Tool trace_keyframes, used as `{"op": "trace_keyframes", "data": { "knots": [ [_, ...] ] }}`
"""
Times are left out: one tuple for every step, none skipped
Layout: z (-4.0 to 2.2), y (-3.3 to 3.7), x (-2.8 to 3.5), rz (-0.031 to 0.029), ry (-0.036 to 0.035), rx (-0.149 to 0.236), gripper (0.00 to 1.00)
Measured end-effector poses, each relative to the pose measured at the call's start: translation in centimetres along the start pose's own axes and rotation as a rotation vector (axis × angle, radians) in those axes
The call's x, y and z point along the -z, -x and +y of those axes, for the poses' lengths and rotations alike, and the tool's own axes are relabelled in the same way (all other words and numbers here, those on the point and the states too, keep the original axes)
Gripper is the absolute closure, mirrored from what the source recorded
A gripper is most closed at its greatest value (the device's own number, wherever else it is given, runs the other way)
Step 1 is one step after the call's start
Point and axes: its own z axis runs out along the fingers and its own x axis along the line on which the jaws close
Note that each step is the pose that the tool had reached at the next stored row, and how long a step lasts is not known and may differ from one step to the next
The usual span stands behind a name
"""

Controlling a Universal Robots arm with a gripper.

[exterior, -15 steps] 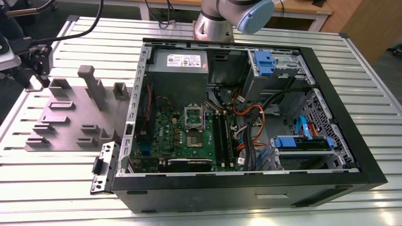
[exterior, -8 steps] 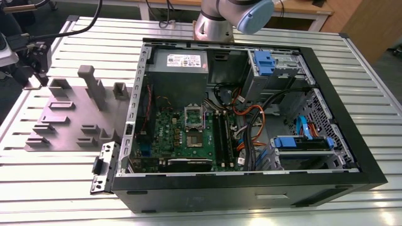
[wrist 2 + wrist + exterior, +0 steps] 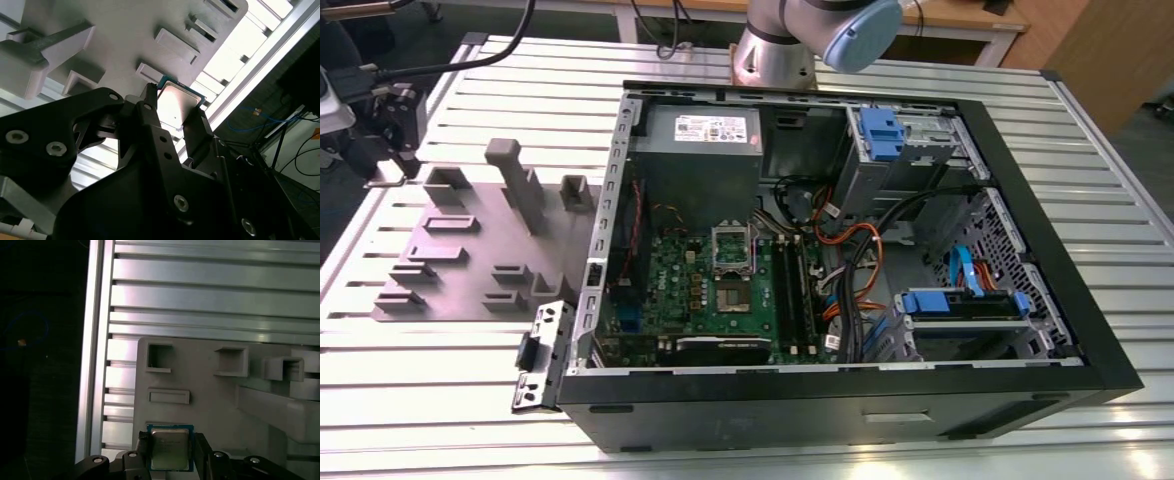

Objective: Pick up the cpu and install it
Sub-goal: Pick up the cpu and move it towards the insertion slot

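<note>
The fingers [image 3: 143, 454] sit closed against two opposite edges of the cpu [image 3: 170, 449], so we judge the gripper [image 3: 171, 441] has hold of it, just over the grey tray [image 3: 215, 405]. In the exterior view that tray lies at nine o'clock from the computer case [image 3: 854, 410]. We should grip by the edges alone, lightly and squarely, with the chip level so it cannot twist or slip.
</note>
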Motion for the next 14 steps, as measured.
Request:
{"op": "trace_keyframes", "data": {
  "knots": [
    [0.00, 0.00, 0.03, 0.0001, 0.0000, 0.000, 0.55],
    [0.00, -0.01, 0.07, 0.0002, -0.0001, 0.000, 0.55],
    [0.00, 0.00, 0.08, 0.0001, -0.0001, 0.000, 0.55],
    [0.00, 0.00, 0.08, 0.0001, -0.0001, 0.000, 0.55],
    [0.00, -0.01, 0.10, 0.0002, -0.0001, 0.000, 0.55],
    [0.00, -0.01, 0.14, 0.0003, -0.0002, 0.000, 0.55],
    [0.00, -0.01, 0.18, 0.0004, -0.0002, 0.000, 0.55],
    [0.00, -0.01, 0.19, 0.0002, -0.0001, 0.000, 0.55],
    [0.00, -0.01, 0.23, 0.0002, -0.0001, 0.000, 0.55],
    [0.01, -0.01, 0.27, 0.0003, -0.0002, 0.000, 0.55],
    [0.01, -0.01, 0.32, 0.0004, -0.0002, 0.000, 0.55],
    [0.01, -0.01, 0.36, 0.0003, -0.0002, 0.000, 0.55],
    [0.01, -0.01, 0.40, 0.0002, -0.0001, 0.000, 0.55],
    [0.01, -0.01, 0.43, 0.0001, 0.0000, 0.000, 0.55]
  ]
}}
